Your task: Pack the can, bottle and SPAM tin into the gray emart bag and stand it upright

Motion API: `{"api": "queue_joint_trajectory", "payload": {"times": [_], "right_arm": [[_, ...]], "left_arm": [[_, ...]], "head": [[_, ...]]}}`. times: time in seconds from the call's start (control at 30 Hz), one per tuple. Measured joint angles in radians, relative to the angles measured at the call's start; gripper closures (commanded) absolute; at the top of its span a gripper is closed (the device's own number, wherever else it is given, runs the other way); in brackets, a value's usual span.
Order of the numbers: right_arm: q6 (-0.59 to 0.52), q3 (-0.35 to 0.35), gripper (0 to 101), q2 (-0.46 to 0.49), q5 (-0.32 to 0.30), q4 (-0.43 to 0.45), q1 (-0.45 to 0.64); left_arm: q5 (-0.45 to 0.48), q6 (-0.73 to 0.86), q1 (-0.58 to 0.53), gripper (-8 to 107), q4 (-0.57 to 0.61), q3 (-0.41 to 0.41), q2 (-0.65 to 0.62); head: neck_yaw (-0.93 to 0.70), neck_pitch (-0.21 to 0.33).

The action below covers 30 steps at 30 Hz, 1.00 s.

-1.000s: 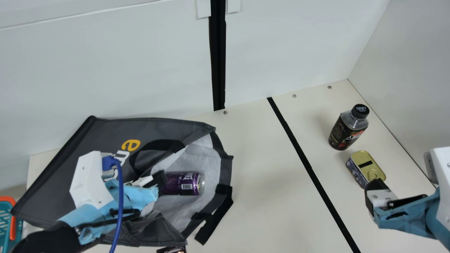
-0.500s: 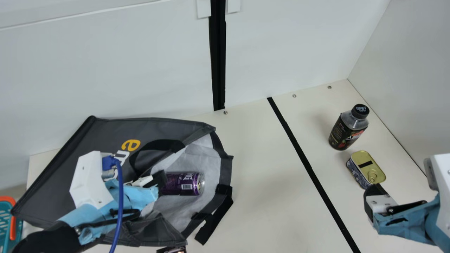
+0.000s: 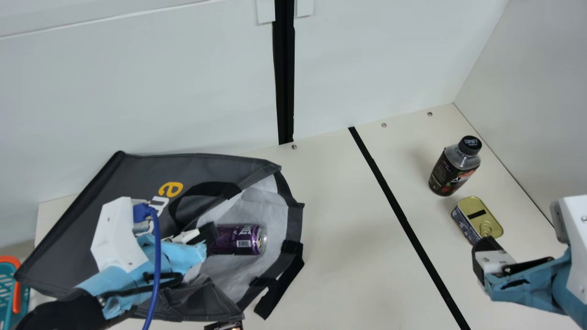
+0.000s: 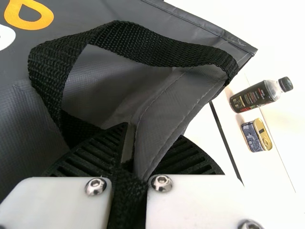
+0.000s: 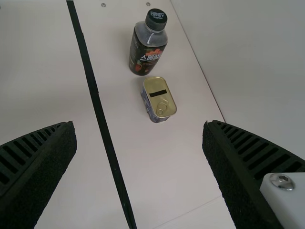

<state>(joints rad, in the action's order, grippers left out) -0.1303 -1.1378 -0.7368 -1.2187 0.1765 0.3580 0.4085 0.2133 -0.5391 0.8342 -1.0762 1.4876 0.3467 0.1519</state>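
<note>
Our right claw (image 3: 487, 254) has shifted slightly; it hangs wide open, holding nothing. We count one gray bag (image 3: 133, 183), one can (image 3: 238, 239), one bottle (image 3: 451, 174) and one tin (image 3: 481, 217). Our left claw (image 3: 208, 234) is clamped on the bag's fabric, the can near it in the mouth. Beyond our right claw's tips, the tin lies gold lid up on the tabletop (image 3: 348, 238), near the upright, dark-capped bottle; the can is purple, on its side.
</note>
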Motion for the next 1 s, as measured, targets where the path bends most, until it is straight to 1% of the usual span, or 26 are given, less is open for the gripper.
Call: {"api": "queue_joint_trajectory", "payload": {"times": [0.4, 1.0], "right_arm": [[0.082, -0.062, 6, -0.076, 0.000, 0.065, -0.073], [0.233, -0.160, 6, -0.237, 0.000, 0.174, -0.214]], "left_arm": [[0.000, 0.000, 0.000, 107, 0.000, 0.000, 0.000], [0.000, 0.000, 0.000, 107, 0.000, 0.000, 0.000]], "head": [[0.000, 0.000], [0.000, 0.000]]}}
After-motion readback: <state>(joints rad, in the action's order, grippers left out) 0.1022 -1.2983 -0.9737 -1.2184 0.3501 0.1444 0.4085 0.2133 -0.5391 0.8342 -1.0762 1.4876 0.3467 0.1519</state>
